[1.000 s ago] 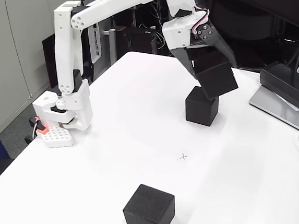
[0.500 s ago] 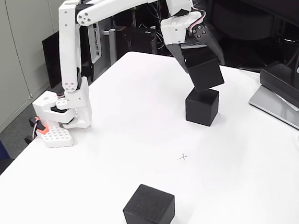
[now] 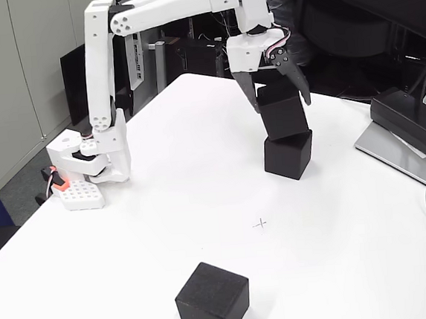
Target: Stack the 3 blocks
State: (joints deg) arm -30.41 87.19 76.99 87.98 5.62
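Blocks: the upper block, gripped by the hand, sits slightly askew on the base block; square it before releasing, then fetch the near block.

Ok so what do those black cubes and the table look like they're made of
The black cubes, like the front cube, look like matte foam or a similar soft, fine-grained material: no shine, slightly rounded edges, faintly speckled faces. That is a guess from looks alone. The table has a smooth white top, likely laminate or painted board, showing only soft shadows.
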